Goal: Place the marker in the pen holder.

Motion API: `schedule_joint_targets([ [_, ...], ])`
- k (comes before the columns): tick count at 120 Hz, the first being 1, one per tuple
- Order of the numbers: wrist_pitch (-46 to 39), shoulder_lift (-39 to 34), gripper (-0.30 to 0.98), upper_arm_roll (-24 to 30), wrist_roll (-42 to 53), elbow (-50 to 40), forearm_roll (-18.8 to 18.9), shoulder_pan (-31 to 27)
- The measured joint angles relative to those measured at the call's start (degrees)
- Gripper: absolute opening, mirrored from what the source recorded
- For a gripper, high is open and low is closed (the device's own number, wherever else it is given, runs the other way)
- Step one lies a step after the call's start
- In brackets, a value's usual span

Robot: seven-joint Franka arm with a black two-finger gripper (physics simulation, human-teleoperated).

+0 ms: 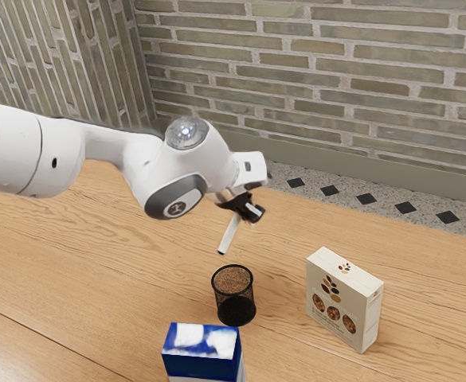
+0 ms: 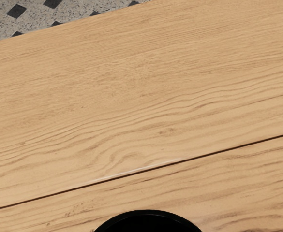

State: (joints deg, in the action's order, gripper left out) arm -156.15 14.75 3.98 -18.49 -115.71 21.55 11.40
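The hand (image 1: 247, 208) is closed on the marker (image 1: 229, 233), gripping its upper end, in the air above the table (image 1: 121, 278). The marker is pale with a dark lower tip; it slants down from the hand, that tip leaning toward the exterior view's left. It is outside the pen holder (image 1: 233, 306), with a gap between its tip and the holder's rim.

The pen holder, a round black mesh cup with an open top, stands upright on the table, lower than the hand and nearer the exterior camera. I cannot tell whether the tip is directly over its opening.

Farther from the hand, beyond the pen holder toward the exterior camera, is a blue and white carton (image 1: 203, 364). A cream box (image 1: 332, 310) with brown round pictures on its front stands upright on the table, below the hand and off to the exterior view's right, apart from the holder.

In the wrist view, the wood in front of the hand has a dark seam (image 2: 146, 169) across it, and a speckled floor (image 2: 35, 19) with dark diamonds lies past the table's edge. A black rounded shape (image 2: 148, 223) is close to the hand there; I cannot tell what it is.
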Motion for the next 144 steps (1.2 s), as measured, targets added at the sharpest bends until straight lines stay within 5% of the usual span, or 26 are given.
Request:
schedule_joint_targets([
  [48,-20.59,1.15,-0.04,-1.8,-4.9,-5.58,1.39,1.26],
  [120,-22.57,-5.98,-0.04,-3.75,-12.59,-15.69,2.75,3.31],
  [144,-20.56,-6.1,0.36,-4.4,-14.26,-15.26,4.7,3.45],
])
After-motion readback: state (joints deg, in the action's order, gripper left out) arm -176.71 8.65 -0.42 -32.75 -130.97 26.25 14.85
